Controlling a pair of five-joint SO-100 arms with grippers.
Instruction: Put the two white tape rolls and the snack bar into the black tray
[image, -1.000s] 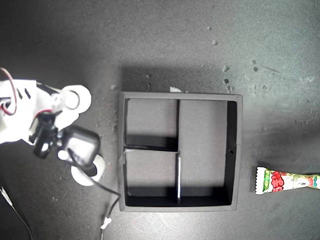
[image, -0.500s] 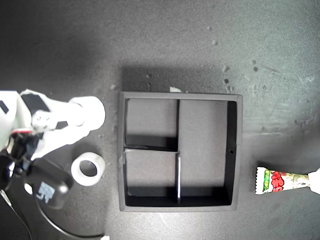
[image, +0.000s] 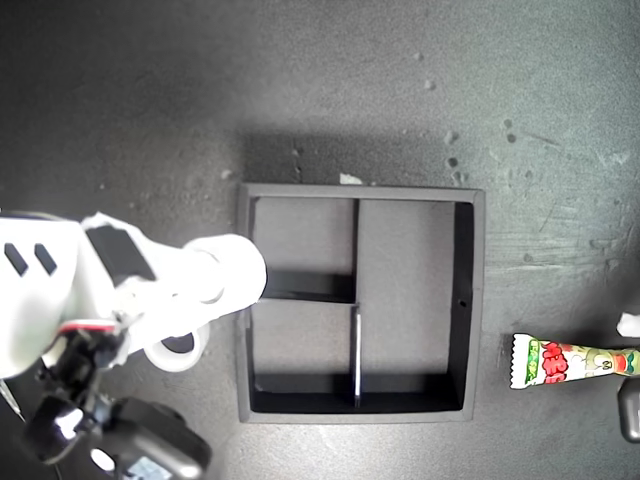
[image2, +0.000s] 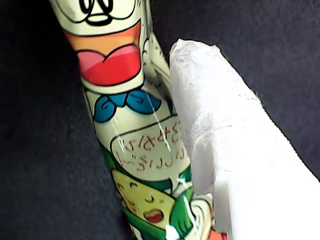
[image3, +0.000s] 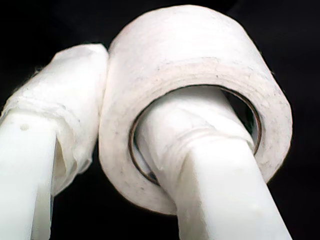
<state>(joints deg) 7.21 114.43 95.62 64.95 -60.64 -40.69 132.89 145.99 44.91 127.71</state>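
Our second gripper (image3: 120, 125) is clamped on one white tape roll (image3: 200, 85): in the second wrist view one padded finger passes through the hole and the other presses the outer wall. In the exterior view that roll (image: 232, 270) hangs just at the nine o'clock wall of the black tray (image: 478, 300), beside the upper small compartment. The other tape roll (image: 178, 347) lies on the mat below it, partly hidden under the arm and near the tray's nine o'clock side. All three compartments look empty.

The snack bar (image: 570, 362) lies flat on the mat at the tray's four o'clock, apart from the wall. In the first wrist view a padded finger (image2: 225, 150) of our first gripper (image2: 170, 165) rests along one side of the packet (image2: 135, 150); the other finger is out of frame, so we cannot tell whether the jaws are closed on it.

The likely trouble, as we judge it: letting go while the roll straddles the tray wall could land it on the rim and send it rolling back onto the mat. The inner finger could also drag the roll out as it withdraws. The glossy packet may slip from a one-sided contact.

The surface is a dark, matte, speckled mat; nothing of the room beyond it shows.
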